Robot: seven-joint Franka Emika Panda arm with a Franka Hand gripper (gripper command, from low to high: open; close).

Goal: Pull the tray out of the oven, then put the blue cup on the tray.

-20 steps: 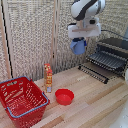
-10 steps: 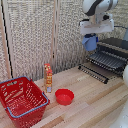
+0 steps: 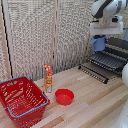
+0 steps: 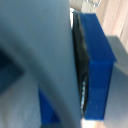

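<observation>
Fingers (image 3: 100, 41) pinch the blue cup (image 3: 98, 44) in the air above the pulled-out tray (image 3: 106, 60) at the oven (image 3: 119, 47); lower it straight, land upright mid-rack, then release

Red basket (image 3: 21, 100), red-and-yellow box (image 3: 48, 77) and red bowl (image 3: 64, 96) on wooden table (image 3: 95, 107).

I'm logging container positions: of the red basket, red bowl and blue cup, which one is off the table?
The blue cup: it hangs under the gripper above the tray, while the red bowl and red basket rest on the wooden table.
</observation>
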